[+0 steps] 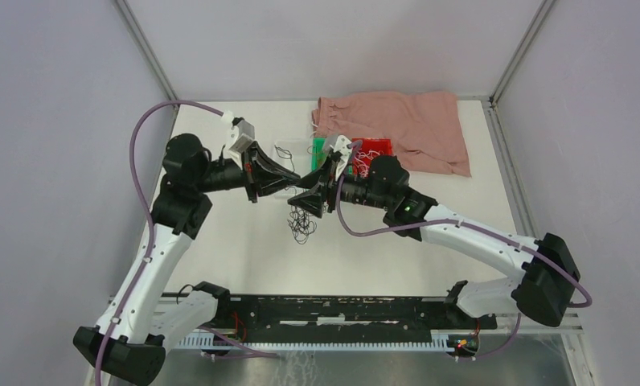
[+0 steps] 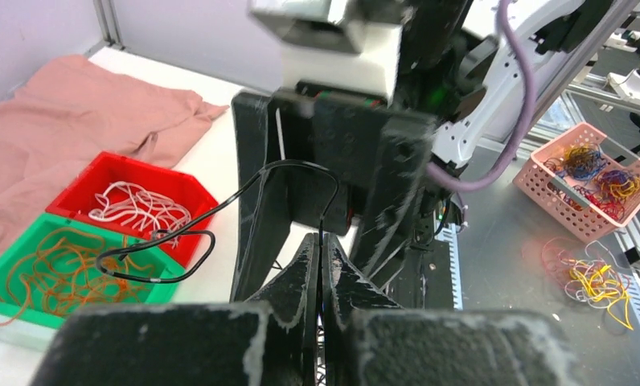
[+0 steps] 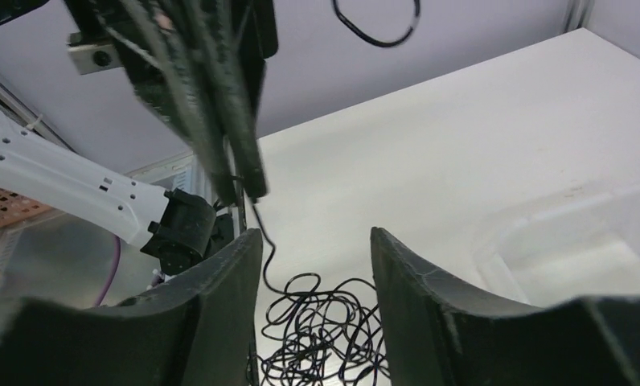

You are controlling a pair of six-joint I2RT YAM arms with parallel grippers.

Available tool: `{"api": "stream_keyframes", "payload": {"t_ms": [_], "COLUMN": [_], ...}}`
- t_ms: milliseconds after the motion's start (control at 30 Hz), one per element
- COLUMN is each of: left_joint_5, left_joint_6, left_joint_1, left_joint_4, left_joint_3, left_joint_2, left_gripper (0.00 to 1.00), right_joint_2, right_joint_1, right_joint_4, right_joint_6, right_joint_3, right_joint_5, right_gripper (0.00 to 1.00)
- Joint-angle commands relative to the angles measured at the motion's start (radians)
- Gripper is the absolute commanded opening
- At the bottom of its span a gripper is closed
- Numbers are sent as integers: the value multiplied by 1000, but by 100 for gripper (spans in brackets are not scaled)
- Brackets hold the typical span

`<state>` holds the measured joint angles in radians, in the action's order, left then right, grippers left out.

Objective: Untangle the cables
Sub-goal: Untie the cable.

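The black tangle hangs in the air below my grippers; one black strand rises from it, pinched in my left gripper, whose jaws are fully closed; my right gripper hangs just above the tangle, jaws apart, holding nothing; white cables fill the red tray, orange cables the green tray beside it.

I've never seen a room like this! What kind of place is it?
Most likely a robot lab's test booth. A left arm and right arm stand at a white table inside plain grey walls, with a red bin and green bin holding wires.
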<state>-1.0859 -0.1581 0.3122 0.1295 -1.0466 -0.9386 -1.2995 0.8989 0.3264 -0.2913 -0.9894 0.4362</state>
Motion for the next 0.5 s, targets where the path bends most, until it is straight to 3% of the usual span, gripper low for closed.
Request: {"api": "stream_keyframes", "payload": {"t_ms": [0, 200, 467], "left_joint_5": [-36, -28, 25], "left_joint_6": [-91, -94, -72], "left_joint_1": [7, 7, 7], "left_joint_4": [-62, -62, -77], "left_joint_3": [-87, -206, -364], "left_joint_2": [-8, -38, -82], "left_gripper": [3, 3, 3], "right_joint_2": [-60, -120, -133], "right_joint_1": [4, 5, 5], "right_joint_4": [157, 321, 356], "right_joint_6": [-64, -202, -204], "right_joint_3": [-42, 63, 205], "right_joint_5": [-2, -36, -115], "right_gripper": [55, 44, 42]}}
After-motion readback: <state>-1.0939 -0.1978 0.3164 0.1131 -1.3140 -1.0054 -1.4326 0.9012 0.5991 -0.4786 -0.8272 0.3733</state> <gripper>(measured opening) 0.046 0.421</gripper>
